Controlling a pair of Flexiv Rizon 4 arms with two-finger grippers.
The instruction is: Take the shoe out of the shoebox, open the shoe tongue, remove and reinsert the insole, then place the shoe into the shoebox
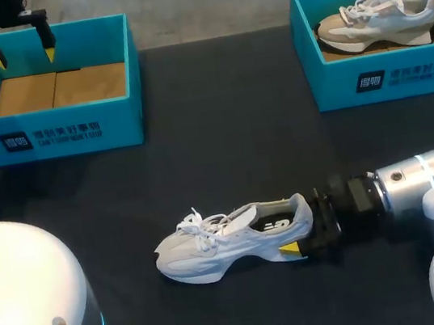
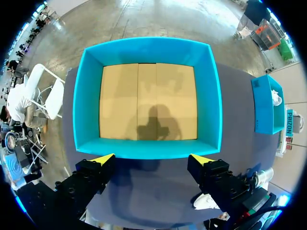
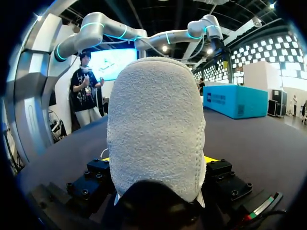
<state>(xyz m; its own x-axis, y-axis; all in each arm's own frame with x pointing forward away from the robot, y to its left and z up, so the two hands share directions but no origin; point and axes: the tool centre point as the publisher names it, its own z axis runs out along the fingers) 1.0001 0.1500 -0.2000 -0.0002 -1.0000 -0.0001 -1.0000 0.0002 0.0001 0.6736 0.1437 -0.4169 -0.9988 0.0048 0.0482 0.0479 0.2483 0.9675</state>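
Pinches the heel of the shoe [image 1: 221, 243] in the right gripper [image 1: 302, 230], sole down by the table's [image 1: 216, 154] near edge. Risks it twisting loose under any pull at the front, with so small a hold. Hangs the left gripper [image 1: 22, 54], spread wide, over the shoebox [image 1: 72, 119] at the far left corner.

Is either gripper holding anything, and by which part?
The right gripper grips the white lace-up sneaker by its heel. The left gripper, jaws open above the teal cardboard box, holds nothing.
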